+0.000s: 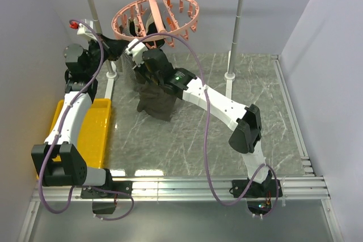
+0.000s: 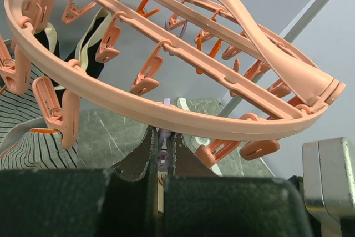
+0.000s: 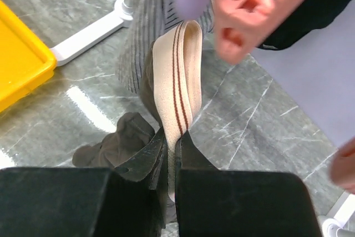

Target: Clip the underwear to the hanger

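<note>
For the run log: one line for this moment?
right gripper: shut on underwear waistband | left gripper: shut under hanger | underwear: unclipped

Glossy plastic hanger, matt cloth underwear, polished marbled table.

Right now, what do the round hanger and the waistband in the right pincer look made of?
Hanger: probably moulded plastic, with an even salmon-pink colour, a smooth surface, a slight sheen and rigid thin bars.
Waistband, pinched by the right pincer: seemingly woven elastic. It is matte beige with two dark stripes and bends in a soft loop.
</note>
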